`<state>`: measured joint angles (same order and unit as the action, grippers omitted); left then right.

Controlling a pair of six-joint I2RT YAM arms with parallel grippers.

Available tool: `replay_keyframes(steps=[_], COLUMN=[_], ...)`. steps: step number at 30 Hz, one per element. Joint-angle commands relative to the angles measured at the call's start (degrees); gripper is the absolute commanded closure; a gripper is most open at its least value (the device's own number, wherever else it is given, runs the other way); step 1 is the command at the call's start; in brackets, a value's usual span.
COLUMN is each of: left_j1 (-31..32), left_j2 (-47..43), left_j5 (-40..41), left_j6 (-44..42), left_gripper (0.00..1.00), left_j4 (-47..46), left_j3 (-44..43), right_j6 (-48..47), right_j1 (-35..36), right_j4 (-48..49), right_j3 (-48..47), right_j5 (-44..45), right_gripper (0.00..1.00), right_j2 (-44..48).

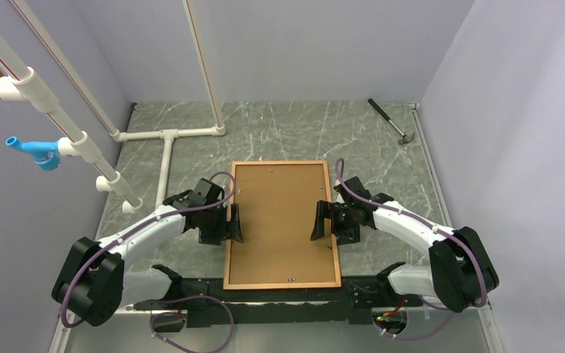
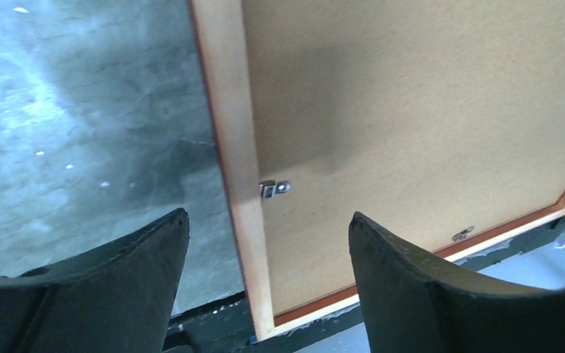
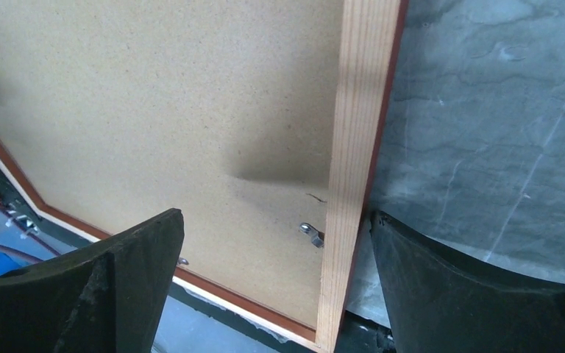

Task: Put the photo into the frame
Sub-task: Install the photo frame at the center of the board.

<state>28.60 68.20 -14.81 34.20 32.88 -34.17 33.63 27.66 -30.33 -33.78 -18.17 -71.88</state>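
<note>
Lying back-up on the table, the frame has a brown backing panel seated inside its rails. The left gripper and right gripper, both spread wide and empty, each straddle a side rail, probably to reach a metal clip. The photo is not visible in any view.

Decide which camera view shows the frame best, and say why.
Top external: the whole frame shows, all four rails around the backing panel. The left wrist view shows only one long rail and a corner; the right wrist view only the opposite rail and the frame's near end.
</note>
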Motion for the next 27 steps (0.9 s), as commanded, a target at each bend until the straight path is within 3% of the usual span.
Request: replay_keyframes(steps=[1,8,20,27], left_j1=[0.2,-0.8,-10.7,-10.8], left_j2=[0.0,2.7,10.2,8.3], left_j5=[5.5,5.9,-2.7,1.4], left_j6=[-1.8,-5.4,-7.6,-5.1], left_gripper=[0.14,0.11,0.11,0.13], left_j4=[5.4,7.0,4.2,-0.2], left_j3=[-4.3,-10.7,-22.2,-14.6], right_j6=[-0.5,-3.1,-8.0,-9.5], right_j1=[-0.1,-4.0,-9.6,-9.9], right_j4=[-2.5,-1.3,-2.8,-4.1], right_j3=[-2.8,-6.7,-20.8,-29.2], right_j5=[3.7,3.5,8.3,14.5], right_gripper=[0.00,0.00,0.00,0.00], right_j2=[-0.6,-4.3,-14.0,-24.0])
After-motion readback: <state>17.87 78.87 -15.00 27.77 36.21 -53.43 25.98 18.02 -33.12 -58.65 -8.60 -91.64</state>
